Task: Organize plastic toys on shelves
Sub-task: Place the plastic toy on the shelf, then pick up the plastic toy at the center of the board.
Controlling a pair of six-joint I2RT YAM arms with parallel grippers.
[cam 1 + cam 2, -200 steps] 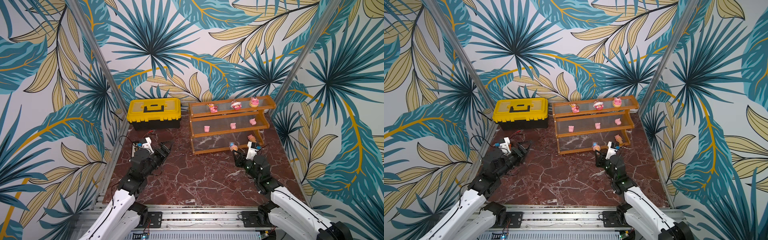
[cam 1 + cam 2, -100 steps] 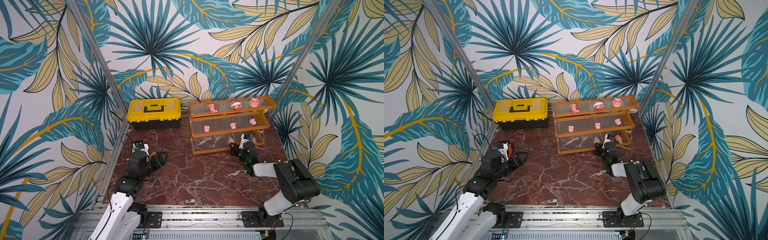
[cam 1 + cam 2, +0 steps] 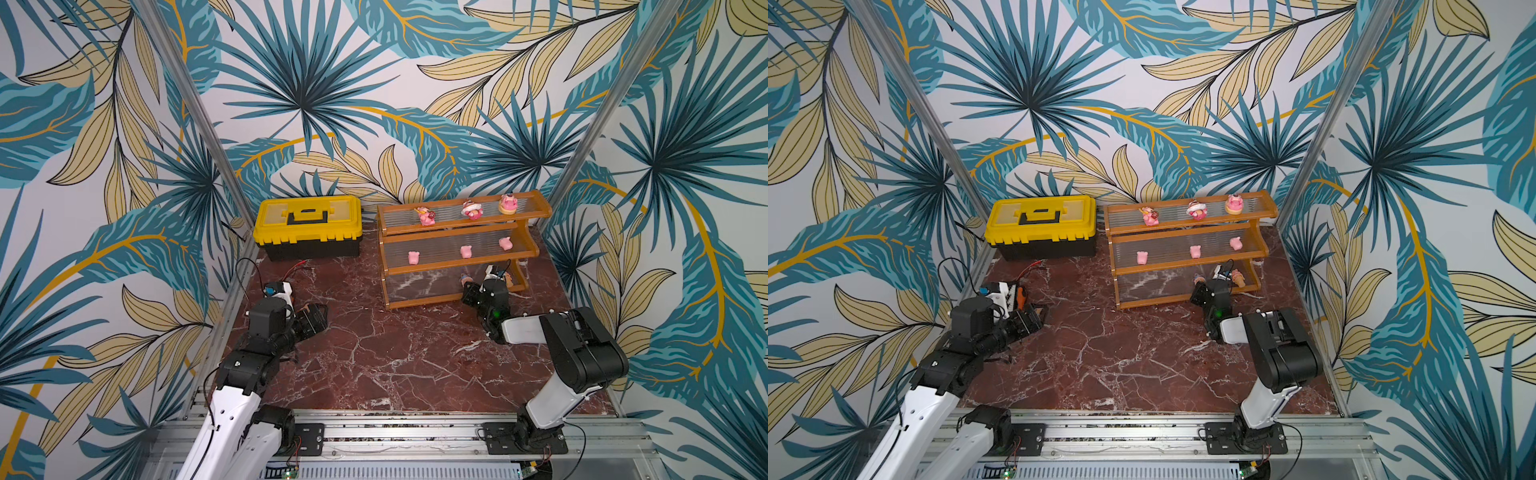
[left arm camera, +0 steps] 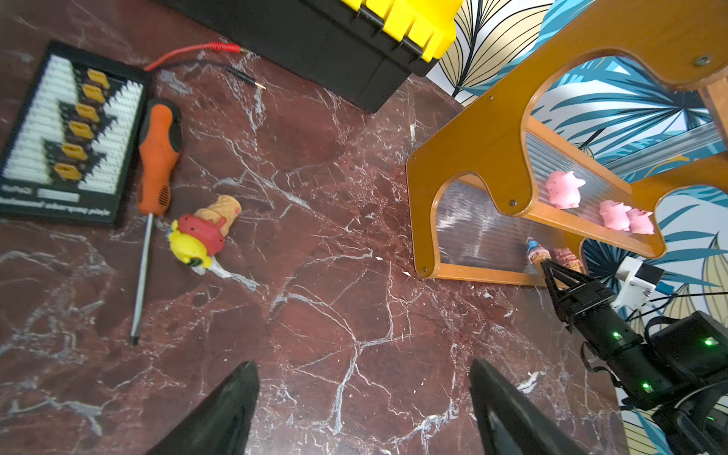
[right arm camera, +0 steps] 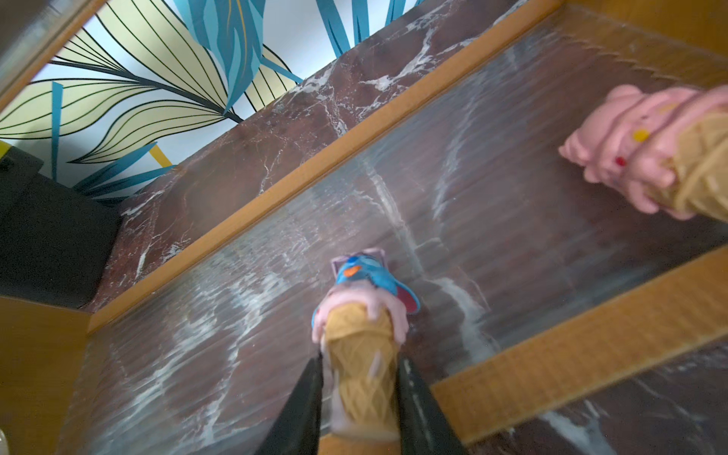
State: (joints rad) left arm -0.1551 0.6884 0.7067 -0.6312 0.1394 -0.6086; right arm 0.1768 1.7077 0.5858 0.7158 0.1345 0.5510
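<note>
Tan, blue-topped waffle-cone toy (image 5: pixel 360 346) lies lengthwise inside your right pincer (image 5: pixel 358 360), on the lowest shelf of the orange-wood rack (image 5: pixel 551 378); gripped or loose, I cannot tell.

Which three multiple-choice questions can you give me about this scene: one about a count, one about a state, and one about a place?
1. How many pink piglets are on the middle shelf?
A. Three
B. Two
C. Five

2. How are the fingers of the left gripper?
A. Shut on a piglet
B. Shut, with nothing between them
C. Open, with nothing between them

3. Where does the red and yellow cone toy lie?
A. On the middle shelf
B. On the table, beside the screwdriver
C. Between the left gripper's fingers

Answers:
1 A: both top views show three piglets in a row there.
2 C: the left wrist view shows the fingers wide apart over bare table.
3 B: the left wrist view shows it on the marble next to the screwdriver's shaft.
</note>
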